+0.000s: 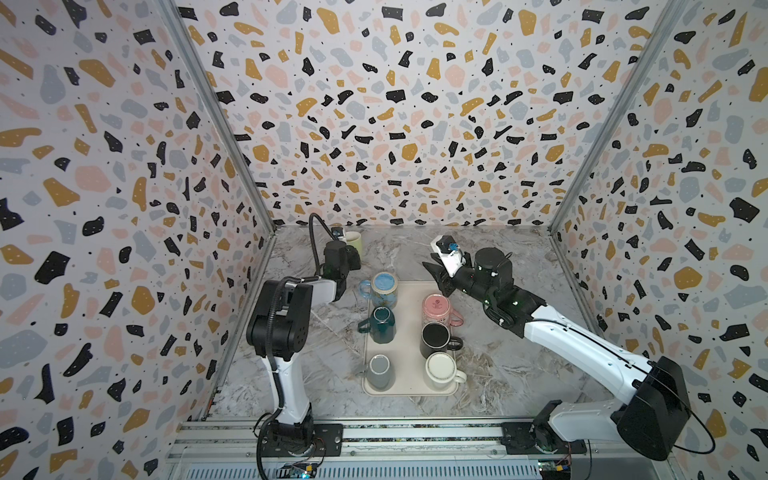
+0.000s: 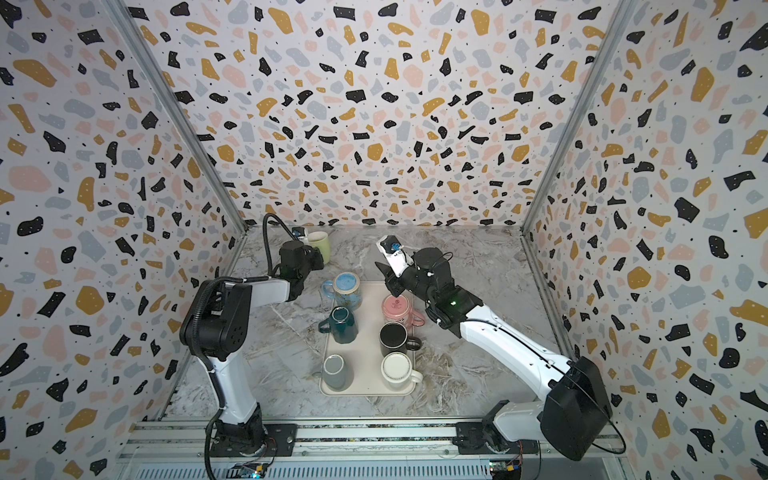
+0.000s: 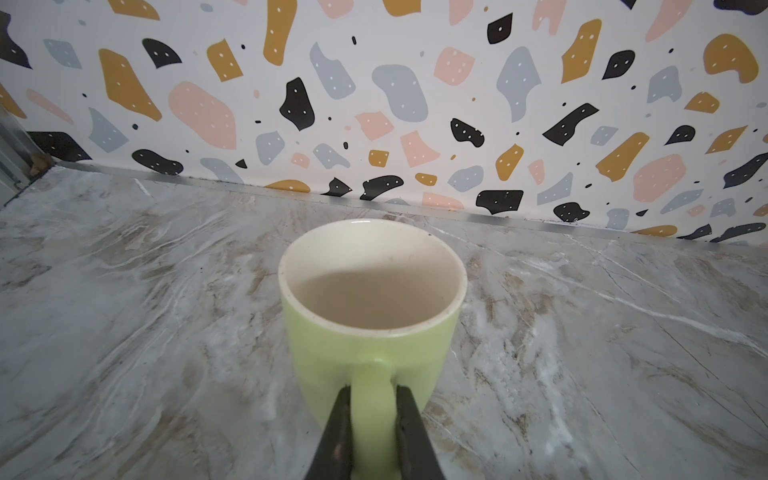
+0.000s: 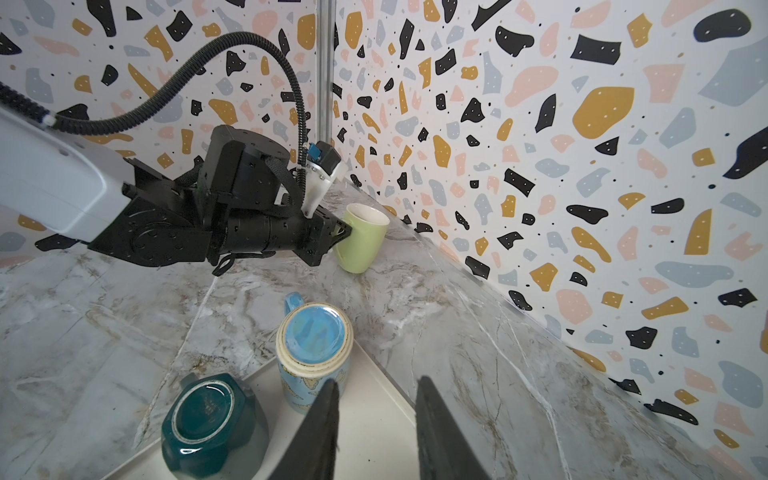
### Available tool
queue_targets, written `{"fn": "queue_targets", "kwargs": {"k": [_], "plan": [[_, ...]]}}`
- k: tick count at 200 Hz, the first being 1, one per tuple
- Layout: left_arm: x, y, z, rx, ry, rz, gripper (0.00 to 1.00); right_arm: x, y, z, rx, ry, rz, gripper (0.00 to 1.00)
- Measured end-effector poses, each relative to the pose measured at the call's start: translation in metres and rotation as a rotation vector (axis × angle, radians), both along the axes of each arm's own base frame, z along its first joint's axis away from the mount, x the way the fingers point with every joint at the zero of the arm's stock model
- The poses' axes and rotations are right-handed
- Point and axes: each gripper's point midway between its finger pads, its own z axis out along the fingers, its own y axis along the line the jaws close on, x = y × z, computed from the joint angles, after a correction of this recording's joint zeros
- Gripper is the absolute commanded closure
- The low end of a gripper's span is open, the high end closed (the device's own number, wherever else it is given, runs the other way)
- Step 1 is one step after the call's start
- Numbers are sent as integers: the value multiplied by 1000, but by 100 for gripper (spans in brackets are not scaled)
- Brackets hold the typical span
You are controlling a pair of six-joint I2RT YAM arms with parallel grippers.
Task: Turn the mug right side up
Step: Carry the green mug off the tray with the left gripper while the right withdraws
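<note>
Left gripper [image 3: 372, 390]: jaws pinched shut on the handle of the green mug [image 3: 370, 332], one finger on each side of the loop.
Green mug: mouth up, cream interior empty. It sits over the marble table [image 3: 166, 311] near the back wall, in the far left corner, well apart from the tray [image 1: 409, 357].
Right gripper [image 4: 376, 384]: jaws apart, nothing between them, poised above the far end of the tray just beside the blue mug [image 4: 313, 332].
Tray contents: blue mug, base up; teal mug [image 1: 382, 324], base up; pink mug [image 1: 436, 309], base up; black mug [image 1: 435, 337], mouth up; cream mug [image 1: 440, 370], mouth up; grey mug [image 1: 379, 371].

Step in hand, as judged: the turn looks complete, with set-down and release left. The next move calls for a steady base on the table, then parting the jaws and backing straight off the handle so the mug is not dragged or tipped.

Not made out: the green mug's base is covered by the fingers in the left wrist view, so full contact with the table cannot be told. In both top views the wrist hides part of the mug. Which way up the grey mug stands is unclear.
</note>
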Motion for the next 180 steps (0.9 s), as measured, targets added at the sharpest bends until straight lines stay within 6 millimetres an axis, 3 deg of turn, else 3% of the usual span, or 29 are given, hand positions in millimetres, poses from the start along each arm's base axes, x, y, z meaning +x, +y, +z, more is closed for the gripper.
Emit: {"fn": "queue_targets", "kwargs": {"k": [22, 70, 115, 180], "plan": [[0, 0, 0, 0, 1, 0, 86, 0, 0, -1, 1, 2, 0, 67], [-1, 0, -1, -11, 5, 3, 77, 1, -1, -2, 2, 1, -6, 67], [-2, 0, -3, -22, 11, 6, 75, 2, -1, -1, 6, -2, -12, 67], [-14, 1, -23, -30, 66, 15, 73, 2, -1, 0, 10, 0, -15, 67]]}}
